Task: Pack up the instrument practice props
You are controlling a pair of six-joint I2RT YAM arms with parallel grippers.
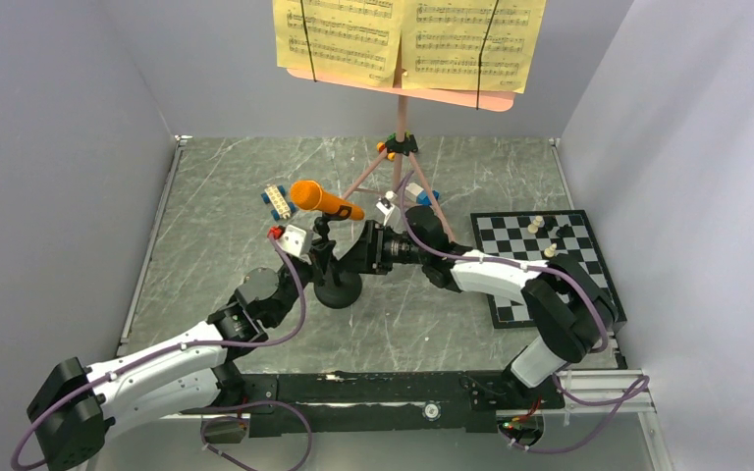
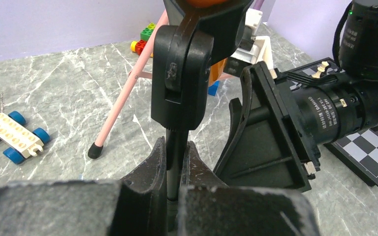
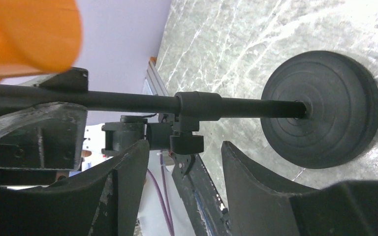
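One small black mic stand (image 1: 338, 288) stands mid-table (image 1: 216, 216), orange microphone (image 1: 324, 200) clipped on top. Left gripper (image 2: 176, 164) pinches its pole (image 2: 173, 147). Right gripper (image 3: 183, 150) spreads wide beside the collar (image 3: 197, 105), seemingly not touching. Tilting the stand could shake the microphone loose.

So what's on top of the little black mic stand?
The orange microphone lies tilted in the mic stand's clip. The left gripper clamps the pole below; how firmly the clip holds it is hidden.
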